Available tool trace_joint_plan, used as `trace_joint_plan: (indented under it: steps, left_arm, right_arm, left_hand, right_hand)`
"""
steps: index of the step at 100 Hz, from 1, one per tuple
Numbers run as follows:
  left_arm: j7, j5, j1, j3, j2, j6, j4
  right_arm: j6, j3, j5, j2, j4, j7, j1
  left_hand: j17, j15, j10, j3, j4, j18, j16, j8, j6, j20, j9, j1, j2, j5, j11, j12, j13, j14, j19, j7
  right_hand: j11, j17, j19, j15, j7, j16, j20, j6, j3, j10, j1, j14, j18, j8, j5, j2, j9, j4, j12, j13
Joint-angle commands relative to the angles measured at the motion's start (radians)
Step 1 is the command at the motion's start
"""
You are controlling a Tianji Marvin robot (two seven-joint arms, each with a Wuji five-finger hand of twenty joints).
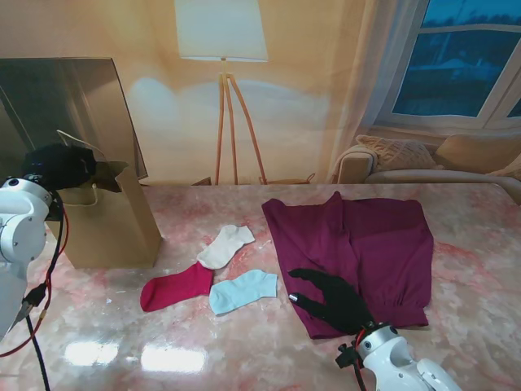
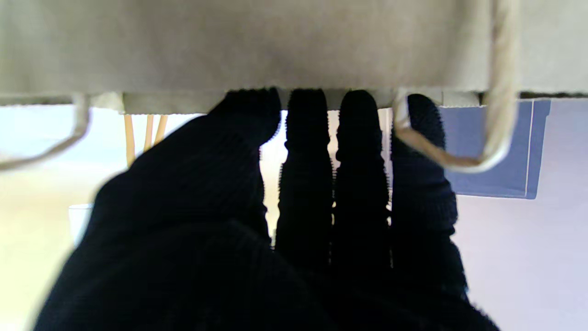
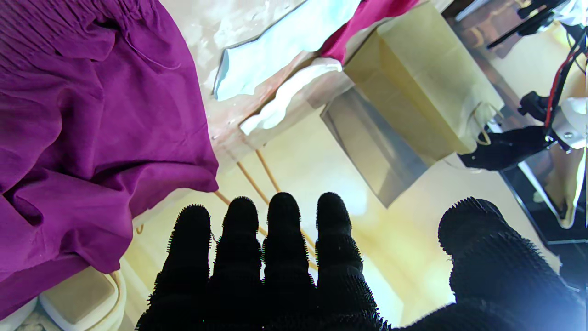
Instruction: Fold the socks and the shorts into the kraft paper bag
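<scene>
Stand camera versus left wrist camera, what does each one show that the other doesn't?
Of the two, only the stand view shows the purple shorts, the white sock, red sock, blue sock, and the open right hand over the shorts. Only the left wrist view shows the fingers touching the bag rim. Both show the left hand at the kraft paper bag.

Stand view: high, looks down on table (image 1: pixel 244 342).
Left wrist: close against bag (image 2: pixel 294 41).
Right wrist: shares shorts (image 3: pixel 82 115), bag with stand.
</scene>
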Motion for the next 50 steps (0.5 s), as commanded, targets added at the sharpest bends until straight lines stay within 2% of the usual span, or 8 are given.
trace_joint_plan:
  steps: [1,16,23,27,32,35,39,50]
  left_arm:
    - [-0.018,0.009,-0.007,0.002,0.006,-0.005,-0.001]
    - [-0.075,0.022,-0.012,0.003,0.015,-0.029,-0.001]
    - [-0.115,0.02,-0.013,0.005,0.018,-0.027,-0.005]
    - [-0.152,0.019,-0.012,0.006,0.021,-0.019,-0.014]
    - [-0.178,0.026,-0.012,0.007,0.024,-0.017,-0.018]
    - [-0.194,0.034,-0.012,0.007,0.026,-0.019,-0.02]
    - [-0.228,0.039,-0.011,0.006,0.029,-0.017,-0.03]
    - [-0.301,0.05,-0.008,0.003,0.034,-0.002,-0.058]
  right_arm:
    - [0.004,-0.006,0.001,-0.002,0.001,0.004,-0.003]
    - [0.007,-0.008,0.003,-0.001,0.004,0.007,0.001]
    - [0.009,-0.009,0.005,-0.002,0.006,0.008,0.003]
    - [0.01,-0.01,0.006,-0.002,0.007,0.009,0.004]
    - [0.011,-0.011,0.007,-0.002,0.007,0.009,0.005]
    - [0.012,-0.011,0.007,-0.002,0.008,0.009,0.005]
    - [0.013,-0.011,0.007,-0.002,0.009,0.009,0.005]
    - [0.015,-0.012,0.009,-0.002,0.011,0.009,0.007]
  left_hand:
    - [0.013,0.016,0.011,0.004,-0.052,0.02,-0.016,-0.018,0.001,-0.003,0.039,-0.001,-0.046,0.022,0.0,-0.012,0.027,0.023,0.031,0.011]
    - [-0.006,0.016,0.002,-0.013,-0.074,0.024,-0.04,-0.028,0.006,-0.01,-0.007,-0.037,-0.092,0.017,0.063,-0.05,0.013,0.02,0.022,0.007]
    - [-0.042,-0.029,0.004,-0.023,-0.081,0.022,-0.067,-0.042,0.026,-0.009,-0.074,-0.053,-0.098,0.005,0.112,-0.135,-0.013,0.014,-0.024,-0.043]
    - [-0.08,-0.06,0.008,-0.02,-0.085,0.025,-0.083,-0.052,0.052,-0.004,-0.132,-0.075,-0.091,-0.017,0.115,-0.2,-0.046,0.01,-0.058,-0.098]
    - [-0.123,-0.108,0.005,0.061,-0.094,0.026,-0.118,-0.041,0.089,0.017,-0.176,-0.134,-0.093,-0.013,0.114,-0.306,-0.078,-0.002,-0.099,-0.201]
    - [-0.15,-0.133,0.004,0.112,-0.083,0.026,-0.136,-0.037,0.11,0.022,-0.206,-0.18,-0.092,-0.019,0.101,-0.323,-0.102,-0.006,-0.129,-0.255]
    - [-0.205,-0.173,0.013,0.151,-0.045,0.022,-0.159,-0.044,0.139,0.022,-0.265,-0.229,-0.08,-0.052,0.074,-0.343,-0.151,-0.016,-0.176,-0.33]
    - [-0.389,-0.28,0.009,0.151,-0.056,0.024,-0.229,-0.122,0.186,0.025,-0.446,-0.3,-0.092,-0.157,0.011,-0.401,-0.31,-0.056,-0.326,-0.538]
  right_hand:
    - [0.013,-0.005,0.02,0.01,0.008,0.015,-0.047,-0.025,-0.025,-0.003,0.002,0.006,-0.006,-0.007,0.002,0.016,0.024,0.026,0.009,0.013]
    - [0.014,-0.006,0.021,0.011,0.009,0.017,-0.046,-0.025,-0.025,-0.003,0.002,0.007,-0.005,-0.007,0.002,0.017,0.023,0.026,0.01,0.013]
    - [0.014,-0.007,0.021,0.011,0.009,0.017,-0.046,-0.025,-0.025,-0.005,0.002,0.007,-0.005,-0.006,0.003,0.018,0.023,0.026,0.01,0.012]
    - [0.014,-0.007,0.021,0.011,0.009,0.018,-0.045,-0.026,-0.026,-0.004,0.002,0.008,-0.005,-0.006,0.004,0.017,0.023,0.026,0.01,0.012]
    - [0.014,-0.009,0.021,0.01,0.01,0.018,-0.045,-0.024,-0.026,-0.003,0.002,0.009,-0.003,-0.006,0.004,0.017,0.021,0.026,0.01,0.01]
    - [0.014,-0.01,0.021,0.01,0.009,0.018,-0.045,-0.029,-0.026,-0.003,0.002,0.009,-0.003,-0.006,0.002,0.017,0.021,0.026,0.01,0.009]
    - [0.015,-0.011,0.021,0.01,0.01,0.018,-0.044,-0.026,-0.026,-0.004,0.002,0.011,0.001,-0.006,0.003,0.016,0.022,0.026,0.01,0.008]
    - [0.017,-0.016,0.023,0.01,0.011,0.02,-0.041,-0.026,-0.026,-0.003,0.003,0.015,0.012,-0.005,0.005,0.016,0.022,0.026,0.011,0.007]
